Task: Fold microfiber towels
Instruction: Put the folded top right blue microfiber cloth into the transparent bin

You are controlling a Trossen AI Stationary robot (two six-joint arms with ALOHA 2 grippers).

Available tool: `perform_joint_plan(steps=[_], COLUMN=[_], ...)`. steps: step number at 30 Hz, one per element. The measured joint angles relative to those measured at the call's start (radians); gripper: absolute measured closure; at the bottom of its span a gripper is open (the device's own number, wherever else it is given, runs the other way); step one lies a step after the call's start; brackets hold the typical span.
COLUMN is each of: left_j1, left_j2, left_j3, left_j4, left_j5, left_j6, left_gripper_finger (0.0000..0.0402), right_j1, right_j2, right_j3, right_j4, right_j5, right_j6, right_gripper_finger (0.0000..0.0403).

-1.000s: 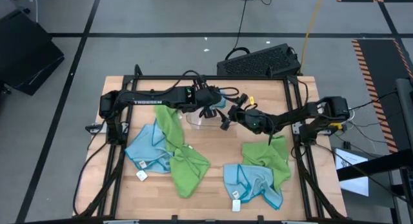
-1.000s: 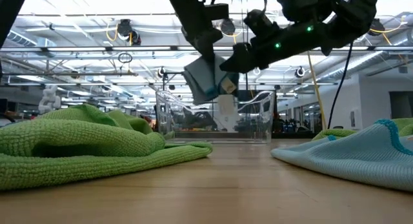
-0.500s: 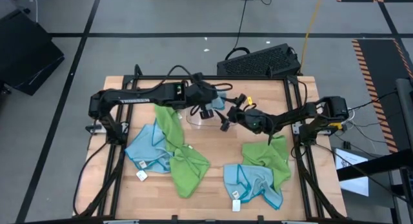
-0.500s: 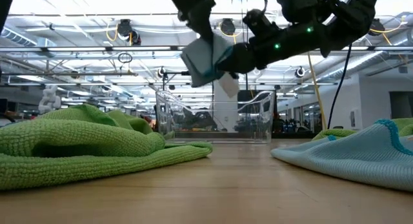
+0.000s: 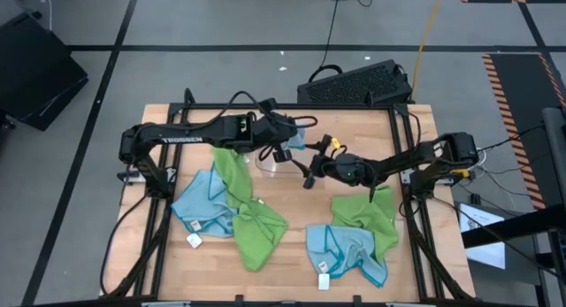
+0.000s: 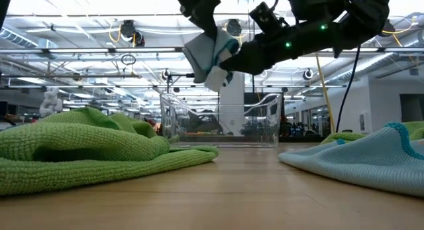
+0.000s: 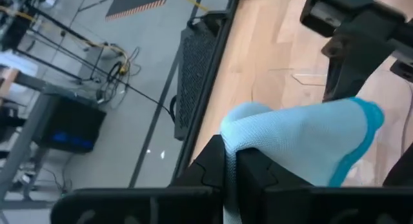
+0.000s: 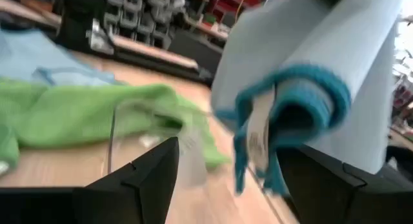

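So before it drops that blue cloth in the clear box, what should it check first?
1. Left claw pinches the folded blue towel: ok.
2. Towel lifted clear of the tray: ok.
3. Right claw open, not holding the towel: ok.
4. Towel directly above the tray opening: cannot tell.
5. Right arm out of the drop path: not ok, it hangs close beside the towel.
6. Tray upright on the table: ok.

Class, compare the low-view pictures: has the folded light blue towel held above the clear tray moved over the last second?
Yes. The folded light blue towel, pinched in the left hand, has risen, farther above the clear plastic tray.
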Motion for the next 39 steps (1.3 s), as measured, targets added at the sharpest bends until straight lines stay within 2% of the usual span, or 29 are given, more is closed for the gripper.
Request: perform_joint_plan(steps=[4, 9, 13, 17, 21, 24, 28, 34, 39], left_j1=[-0.03, -0.046, -0.072, -0.095, -0.095, -0.091, -0.075, -0.06, -0.06], left_j2=[0.0, 0.0, 0.0, 0.0, 0.0, 0.0, 0.004, 0.02, 0.025], left_j3=[0.0, 0.0, 0.0, 0.0, 0.0, 0.0, 0.0, -0.001, -0.002], left_j4=[0.0, -0.001, -0.002, -0.001, -0.001, 0.0, 0.004, 0.023, 0.029], left_j5=[-0.008, -0.023, -0.012, 0.013, -0.017, -0.045, -0.046, -0.042, -0.029], left_j6=[0.058, 0.07, 0.106, 0.103, 0.025, -0.022, -0.071, -0.079, -0.079], left_gripper_finger=[0.0394, 0.0386, 0.0394, 0.039, 0.0383, 0.0392, 0.0392, 0.039, 0.0391], right_j1=[0.019, 0.027, 0.027, 0.025, 0.026, 0.036, 0.064, 0.075, 0.051], right_j2=[-0.063, -0.187, -0.291, -0.388, -0.448, -0.45, -0.397, -0.285, -0.211], right_j3=[-0.001, -0.001, -0.002, -0.011, -0.04, -0.078, -0.099, -0.099, -0.099], right_j4=[-0.15, -0.414, -0.571, -0.606, -0.535, -0.381, -0.221, 0.026, 0.104], right_j5=[0.013, -0.114, -0.143, -0.144, -0.144, -0.142, -0.061, -0.033, -0.013], right_j6=[0.049, 0.084, 0.092, 0.084, 0.116, 0.192, 0.231, 0.249, 0.262], right_gripper_finger=[0.0147, 0.0146, 0.0152, 0.0159, 0.016, 0.016, 0.0157, 0.0138, 0.0144])
